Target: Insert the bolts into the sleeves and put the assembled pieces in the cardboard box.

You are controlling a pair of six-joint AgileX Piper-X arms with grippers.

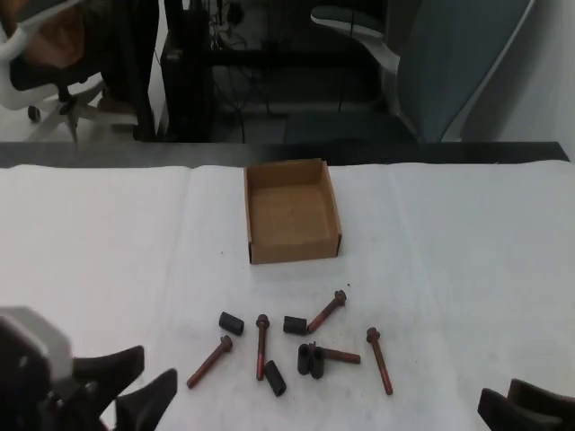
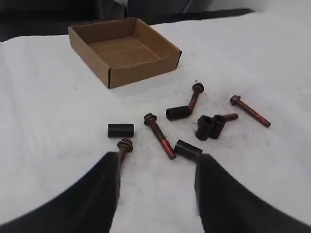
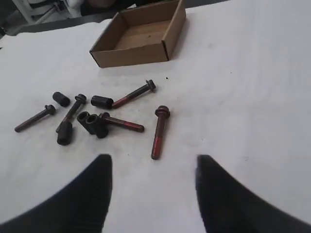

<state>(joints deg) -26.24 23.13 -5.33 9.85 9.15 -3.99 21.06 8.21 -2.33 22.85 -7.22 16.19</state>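
While the left gripper (image 2: 156,167) and right gripper (image 3: 151,167) hover low, both spread apart, reddish metal bolts (image 2: 159,136) and black cylindrical sleeves (image 2: 120,130) lie before a shallow cardboard box (image 2: 141,70).

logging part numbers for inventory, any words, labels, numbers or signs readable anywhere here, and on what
No text can be read anywhere.
The open brown cardboard box has plain walls inside and out.
The reddish-brown metal bolts and short black cylindrical sleeves show no legible marks; any stamp on the bolt heads is too small to tell.
The white cloth-covered bench bears no print.
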